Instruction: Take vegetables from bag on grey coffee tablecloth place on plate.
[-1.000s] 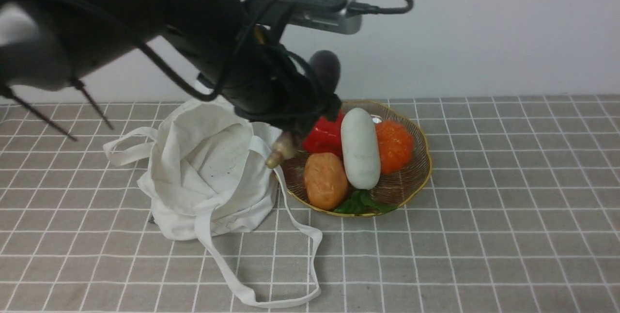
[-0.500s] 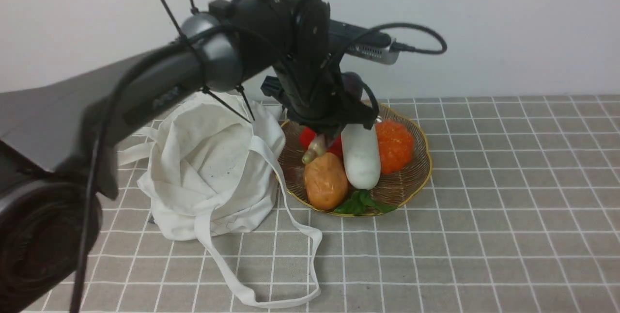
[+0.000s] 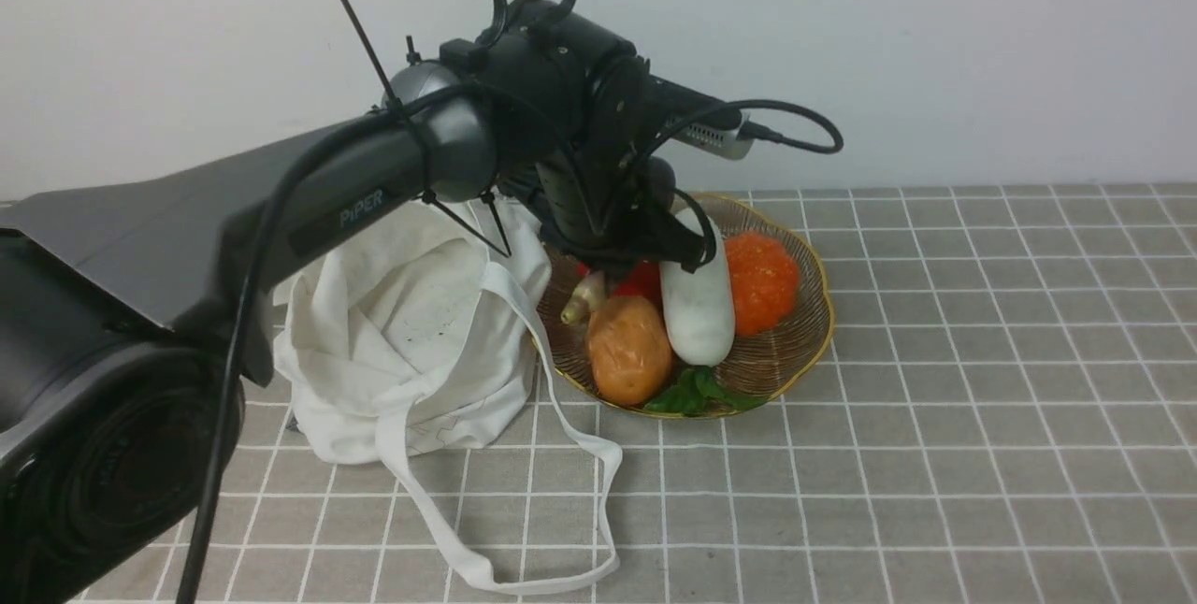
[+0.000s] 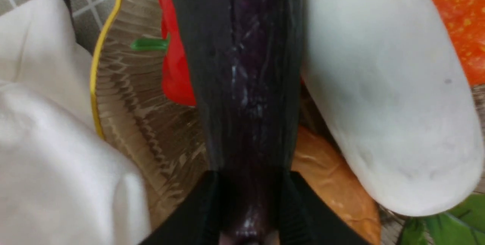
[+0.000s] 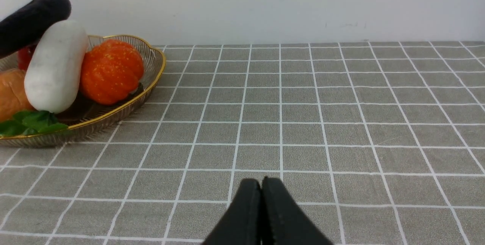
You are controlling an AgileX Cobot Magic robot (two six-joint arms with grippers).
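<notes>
Grey checked tablecloth [image 3: 935, 398] covers the whole surface. At left slumps the bag [image 3: 411, 342]. Just right of it, the left gripper [image 4: 248, 178] is clamped around the eggplant [image 4: 246, 78], low over the left half of the plate [image 3: 809, 342], beside the white vegetable [image 3: 697, 305]. The wrist hides most of the eggplant from the front; contact with the plate is unclear. At right, the right gripper [image 5: 261, 190] is closed and empty.

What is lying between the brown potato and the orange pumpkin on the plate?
The white oblong vegetable lies between the potato and the pumpkin on the wicker plate. The front view shows it most clearly.
</notes>
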